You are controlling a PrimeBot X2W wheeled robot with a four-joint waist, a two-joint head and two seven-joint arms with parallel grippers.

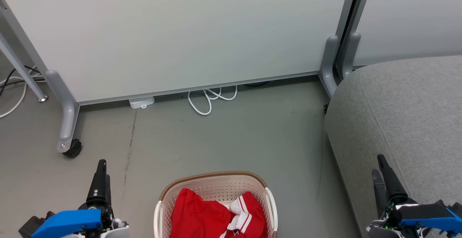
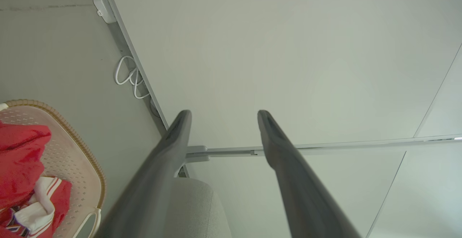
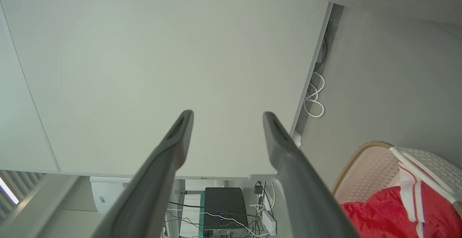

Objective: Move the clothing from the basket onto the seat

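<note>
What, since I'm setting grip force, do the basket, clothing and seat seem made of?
The basket: likely moulded cream plastic, matte, going by its punched holes; the brown rim looks woven, maybe imitation. The clothing: soft red fabric, creased and slumped, with white striped trim. The seat: grey woven upholstery, matte, finely flecked.

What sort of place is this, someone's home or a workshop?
Probably a lab or office space staged like a home: pale partition panels on castor feet, loose white cables on a bare grey floor, and a grey seat near a laundry basket of red clothing.
</note>
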